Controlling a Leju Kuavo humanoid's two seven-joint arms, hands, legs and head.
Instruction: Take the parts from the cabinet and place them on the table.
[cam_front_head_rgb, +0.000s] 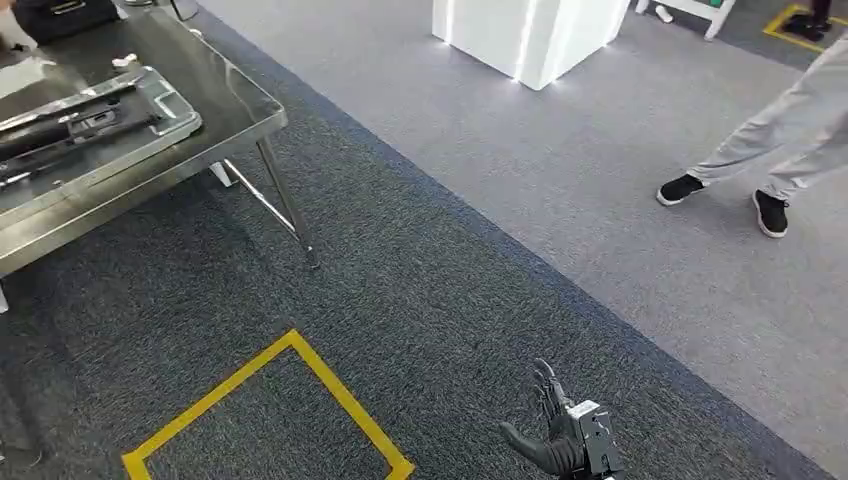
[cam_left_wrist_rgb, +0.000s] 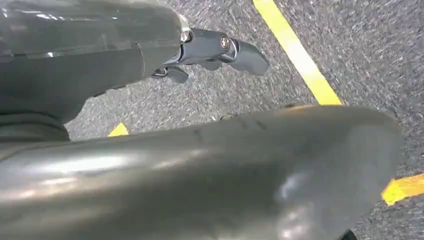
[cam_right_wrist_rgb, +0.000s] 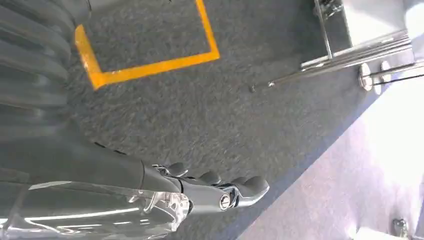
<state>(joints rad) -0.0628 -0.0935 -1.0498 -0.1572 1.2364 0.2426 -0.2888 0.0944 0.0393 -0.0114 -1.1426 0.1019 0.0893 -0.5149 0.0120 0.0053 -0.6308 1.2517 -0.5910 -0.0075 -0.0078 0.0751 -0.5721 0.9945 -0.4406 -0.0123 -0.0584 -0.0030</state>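
Observation:
The steel table (cam_front_head_rgb: 215, 80) stands at the upper left of the head view. Long silver metal parts (cam_front_head_rgb: 90, 125) lie flat on it, one a frame-like piece with darker bars beside it. My right hand (cam_front_head_rgb: 560, 438) hangs low over the dark carpet, well to the right of the table, fingers spread and holding nothing. The right wrist view shows the same hand (cam_right_wrist_rgb: 165, 197) with its fingers (cam_right_wrist_rgb: 240, 189) stretched out and empty, the table's legs (cam_right_wrist_rgb: 350, 55) beyond. My left hand (cam_left_wrist_rgb: 150, 160) hangs over the floor, fingers (cam_left_wrist_rgb: 225, 50) straight, nothing in it.
A yellow tape square (cam_front_head_rgb: 330, 390) marks the carpet in front of me. A white lit block (cam_front_head_rgb: 530, 35) stands on the lighter carpet at the back. A person's legs (cam_front_head_rgb: 780, 150) in grey trousers and black shoes stand at the right. A black bag (cam_front_head_rgb: 60, 15) sits on the table's far end.

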